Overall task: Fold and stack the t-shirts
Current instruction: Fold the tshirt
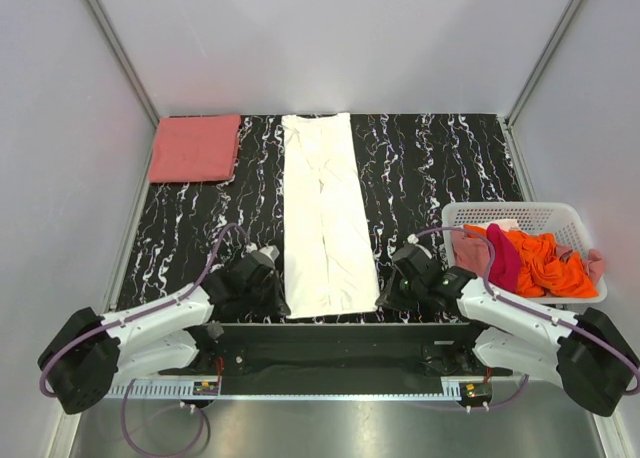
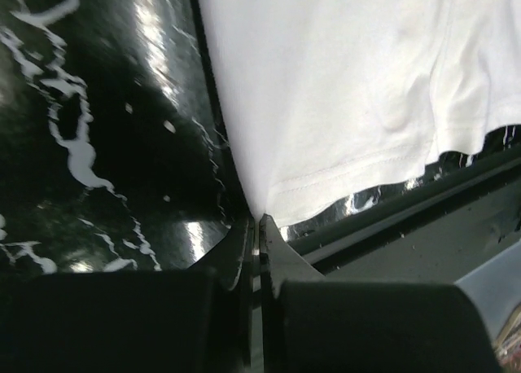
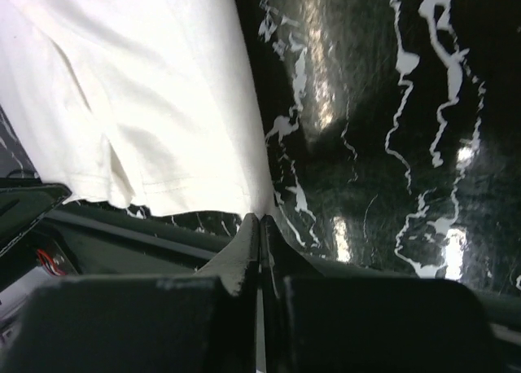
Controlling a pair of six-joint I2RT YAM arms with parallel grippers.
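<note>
At the near edge of the black marbled table [image 1: 440, 168], the left gripper [image 2: 257, 226] is seen with its fingers pressed together on the near left corner of the cream-white t-shirt [image 1: 325, 218]. The right gripper [image 3: 260, 222] is likewise clamped on the near right corner. The shirt is laid flat as a long narrow strip running from near edge to far edge. To the right, an orange t-shirt [image 1: 545, 263], a magenta t-shirt [image 1: 505, 258] and a dusty pink t-shirt [image 1: 470, 253] are heaped in a white basket [image 1: 520, 210]. At the far left corner, a folded salmon-pink t-shirt [image 1: 195, 148] is placed.
</note>
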